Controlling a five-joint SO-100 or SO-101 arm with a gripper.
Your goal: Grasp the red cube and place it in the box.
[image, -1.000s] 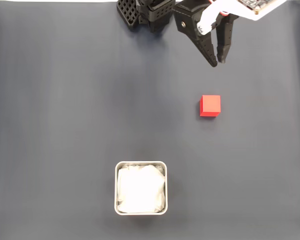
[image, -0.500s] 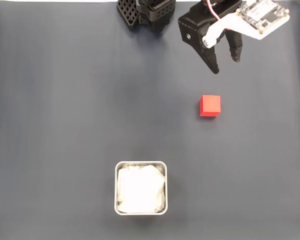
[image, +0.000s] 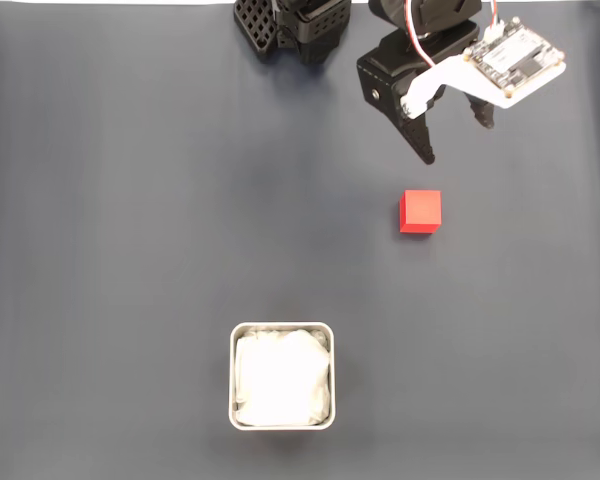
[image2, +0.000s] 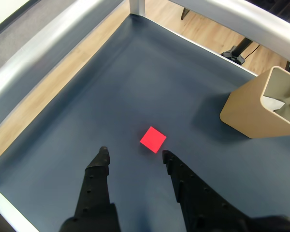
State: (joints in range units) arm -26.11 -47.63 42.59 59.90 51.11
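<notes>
In the fixed view the red cube (image: 420,211) lies on the dark mat, right of centre. My gripper (image: 458,140) hangs just beyond it toward the top edge, open, with nothing between its black fingers. The box (image: 281,329), with a pale rim and white crumpled lining, stands near the bottom edge, left of the cube. In the wrist view the red cube (image2: 153,139) sits just ahead of the open gripper (image2: 135,153), slightly toward the right finger. The box (image2: 249,108) shows tan side walls at the right.
The arm's black base (image: 300,30) stands at the top edge in the fixed view. In the wrist view a grey metal rail (image2: 53,46) frames the dark mat (image2: 135,82), with wooden floor beyond it.
The gripper has opened wider and its lower fingertip has come closer to the red cube. The wrist with its circuit board has swung. Cube and box have not moved.
</notes>
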